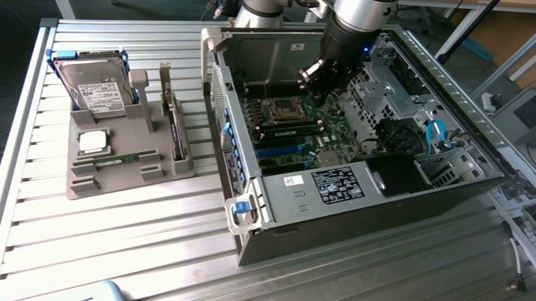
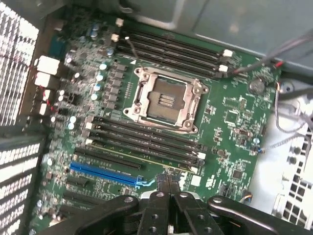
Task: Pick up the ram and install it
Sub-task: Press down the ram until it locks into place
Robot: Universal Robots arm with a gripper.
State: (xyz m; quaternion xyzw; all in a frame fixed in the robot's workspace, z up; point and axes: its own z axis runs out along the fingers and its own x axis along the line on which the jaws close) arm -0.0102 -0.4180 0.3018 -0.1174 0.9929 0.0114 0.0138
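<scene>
The table [image 1: 125, 219] is ribbed metal with a bright, brushed sheen. On it, the holder tray [image 1: 125, 179] at the exterior view's left looks like matt grey plastic. The hard drive [image 1: 94, 88] in it has a dull metal lid with a white paper label. The ram [image 1: 123, 158] is a matt green circuit board. The computer case [image 1: 277, 207] is smooth grey sheet metal; its motherboard [image 2: 234, 142] is glossy green. The gripper [image 2: 166, 188] is matt black.
</scene>
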